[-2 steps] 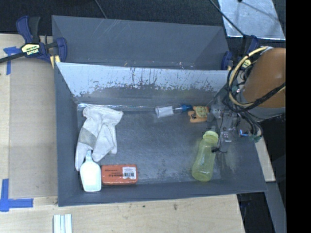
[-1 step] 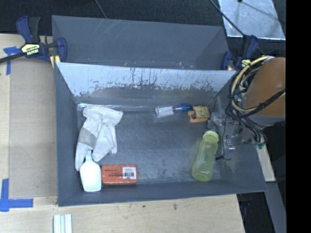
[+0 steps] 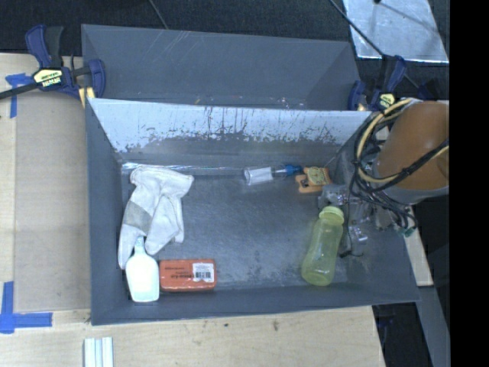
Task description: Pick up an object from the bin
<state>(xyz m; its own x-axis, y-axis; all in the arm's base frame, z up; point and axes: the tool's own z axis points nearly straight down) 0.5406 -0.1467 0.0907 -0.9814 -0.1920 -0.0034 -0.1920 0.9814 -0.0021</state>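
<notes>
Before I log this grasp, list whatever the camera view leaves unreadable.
Camera view:
Small tan-and-orange object by the back wall: too small to identify.
White label on the flat orange box: print too small to read.
Whether the gripper touches the yellow-green plastic bottle: the spot is too cluttered to judge.

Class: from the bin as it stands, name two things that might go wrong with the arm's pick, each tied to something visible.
The yellow-green bottle lies on its side beside the gripper; being round, it may roll or slip away. The gripper also works close to the bin's right wall, so it might strike it.
</notes>
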